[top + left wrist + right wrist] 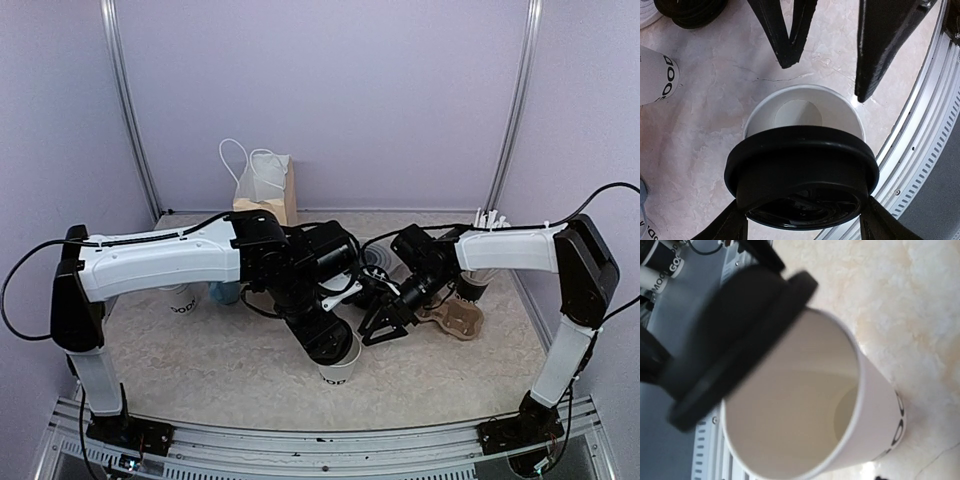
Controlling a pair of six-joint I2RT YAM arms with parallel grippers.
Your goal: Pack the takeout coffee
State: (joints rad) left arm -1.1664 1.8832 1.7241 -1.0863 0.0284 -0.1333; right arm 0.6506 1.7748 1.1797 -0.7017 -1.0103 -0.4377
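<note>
Left fingers (722, 230) are clamped on the lid (800, 170), one at each side of its rim. The lid hangs over the cup (765, 107) and covers only the near part of the mouth; the far part is open and the inside bare. In the right wrist view the lid is canted against the rim, not level. Cannot tell if they touch.

Right fingers (885, 45) are spread with nothing between them, tips just beyond the cup's far rim. Cup unbraced, as far as shows.

Cup stands upright on the bench (715, 130), close by the rail (920, 150). The carrier (455, 320) is well right of the cup, the bag (265, 185) far behind it.

Risks, as judged:
- Pressing down while the lid is off-centre and canted: one edge seats, the other rides up, and the paper rim buckles.
- Cup looks empty, light and unheld. A sideways shove from the lid could tip or skid it toward the rail.
- The edge grip on the lid may slip under load.
- Right fingers closing crooked could knock the cup.
</note>
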